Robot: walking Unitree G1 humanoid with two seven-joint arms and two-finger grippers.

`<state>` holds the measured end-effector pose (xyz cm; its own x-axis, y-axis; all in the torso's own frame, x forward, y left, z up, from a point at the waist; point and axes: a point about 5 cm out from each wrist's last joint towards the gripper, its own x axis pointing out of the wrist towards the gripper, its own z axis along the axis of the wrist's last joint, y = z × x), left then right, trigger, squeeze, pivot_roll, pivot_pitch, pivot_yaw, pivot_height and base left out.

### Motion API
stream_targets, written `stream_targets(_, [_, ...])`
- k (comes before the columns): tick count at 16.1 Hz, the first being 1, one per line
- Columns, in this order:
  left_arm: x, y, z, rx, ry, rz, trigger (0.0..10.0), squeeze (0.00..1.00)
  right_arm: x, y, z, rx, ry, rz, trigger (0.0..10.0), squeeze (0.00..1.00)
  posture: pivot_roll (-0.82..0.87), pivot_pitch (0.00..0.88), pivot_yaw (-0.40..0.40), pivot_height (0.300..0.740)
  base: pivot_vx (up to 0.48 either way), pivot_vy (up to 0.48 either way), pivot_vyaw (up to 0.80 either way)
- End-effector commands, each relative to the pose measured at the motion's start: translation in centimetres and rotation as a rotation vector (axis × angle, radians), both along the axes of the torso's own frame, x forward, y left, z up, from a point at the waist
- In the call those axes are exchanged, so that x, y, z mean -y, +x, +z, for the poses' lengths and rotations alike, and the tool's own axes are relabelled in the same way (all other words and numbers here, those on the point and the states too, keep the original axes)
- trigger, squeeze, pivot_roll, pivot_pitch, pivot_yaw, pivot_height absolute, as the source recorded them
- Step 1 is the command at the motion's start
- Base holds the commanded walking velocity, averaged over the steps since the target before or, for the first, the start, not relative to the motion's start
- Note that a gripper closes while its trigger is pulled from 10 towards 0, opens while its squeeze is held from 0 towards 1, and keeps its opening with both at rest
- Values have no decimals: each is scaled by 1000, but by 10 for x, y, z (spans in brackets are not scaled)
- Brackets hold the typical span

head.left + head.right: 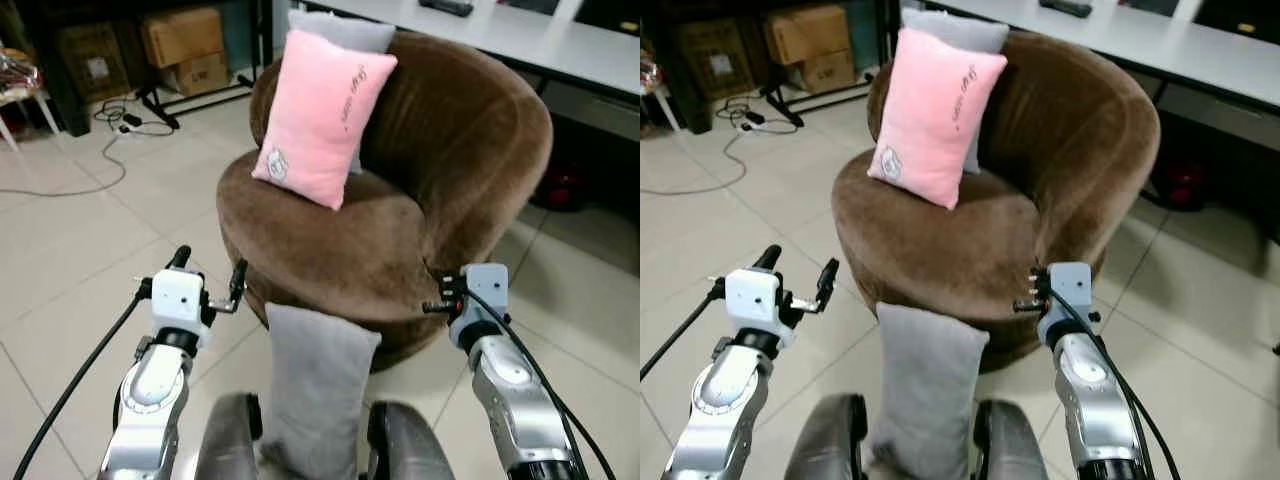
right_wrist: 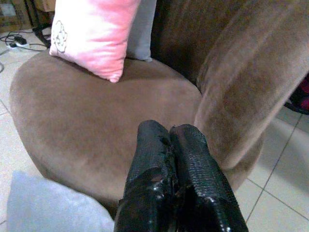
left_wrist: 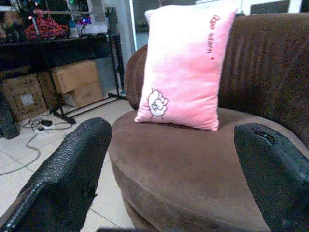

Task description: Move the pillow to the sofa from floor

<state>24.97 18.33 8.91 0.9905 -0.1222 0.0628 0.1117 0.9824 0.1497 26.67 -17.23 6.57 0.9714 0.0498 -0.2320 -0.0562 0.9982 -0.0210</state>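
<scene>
Directly ahead, a grey pillow (image 1: pixel 318 385) stands upright on the tiled floor (image 1: pixel 70 260), leaning against the front of the round brown sofa (image 1: pixel 450 150) and lying between the robot's two arms. Left hand (image 1: pixel 208 278) hovers just beside the pillow's upper left corner, fingers (image 3: pixel 67 169) spread well apart, not touching it; it points toward the sofa seat. Right hand (image 1: pixel 1025 293) is raised at the sofa's front right edge, its fingers (image 2: pixel 186 159) pressed together with nothing between them, close to the upholstery. On the seat, a pink pillow (image 1: pixel 322 115) with a small cartoon print leans upright against the backrest, and a second grey cushion (image 1: pixel 345 28) stands behind it, mostly covered. To the left of the sofa: cardboard boxes (image 1: pixel 185 45) under a dark rack, a stand's legs, and a cable (image 1: pixel 95 150) with a plug trailing across the tiles. A white counter (image 1: pixel 540 40) runs behind the sofa on the right, a dark flat object on its top.
</scene>
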Motion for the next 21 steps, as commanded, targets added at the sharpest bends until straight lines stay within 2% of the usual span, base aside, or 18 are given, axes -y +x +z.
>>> stream_targets(1, [4,-1,1,-7,8,-7,10000,110,4,-1,3,14,7,-12,10000,0,13,0,-48,545,0,0,0])
stream_targets(4, [6,-6,8,-9,6,-6,10000,110,3,-2,3,15,1,11,10000,0,11,0,-59,520,0,0,0])
stream_targets(9, [8,-15,6,-44,-12,2,10000,114,4,-9,2,-3,-38,60,10000,0,-13,0,-69,520,0,0,0])
stream_targets(11, [11,-22,2,-66,-21,-6,10000,114,6,-9,2,-11,-88,87,10000,0,-23,0,-87,520,0,0,0])
stream_targets(15, [8,-23,6,-65,-27,14,10000,106,5,-7,-3,-48,-67,112,10000,0,21,0,-144,520,0,0,0])
stream_targets(21, [3,-29,4,-82,-40,19,10000,114,-4,-5,-3,-41,-58,128,10000,0,26,0,-125,520,47,0,0])
